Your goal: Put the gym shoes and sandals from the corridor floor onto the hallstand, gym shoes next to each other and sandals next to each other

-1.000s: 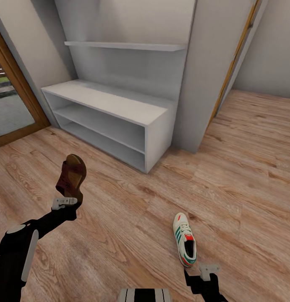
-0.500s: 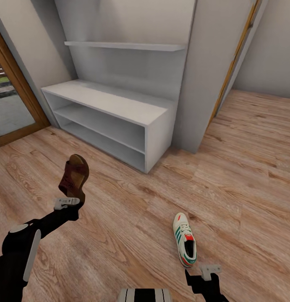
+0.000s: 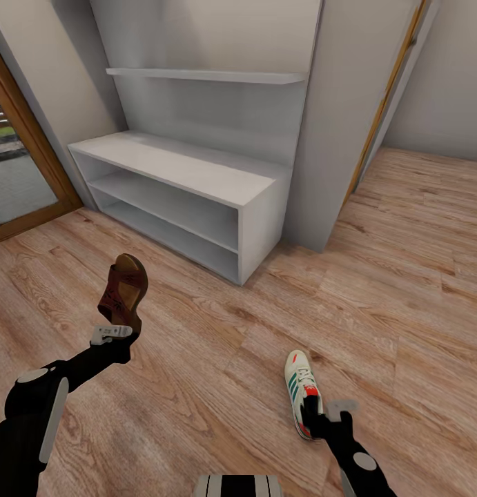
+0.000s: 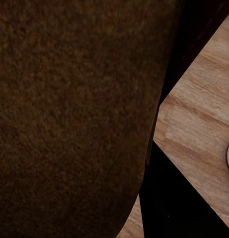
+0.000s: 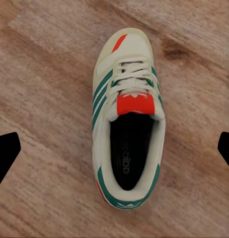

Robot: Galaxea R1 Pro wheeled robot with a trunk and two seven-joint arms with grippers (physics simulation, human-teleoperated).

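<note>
The left gripper [image 3: 114,330] holds a dark brown sandal [image 3: 123,293] upright above the corridor floor [image 3: 217,345], short of the hallstand [image 3: 176,172]. The right gripper [image 3: 321,417], fingers spread wide, hovers over a white gym shoe [image 5: 126,139] (green stripes, red-orange tongue) lying on the planks.

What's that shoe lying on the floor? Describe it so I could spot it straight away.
Start at the long grey hallstand against the wall, then look across the corridor floor toward the robot. There, under the open right gripper, lies a gym shoe: white, laced, green-striped with a red tongue, unlike the brown sandal held aloft.
</note>
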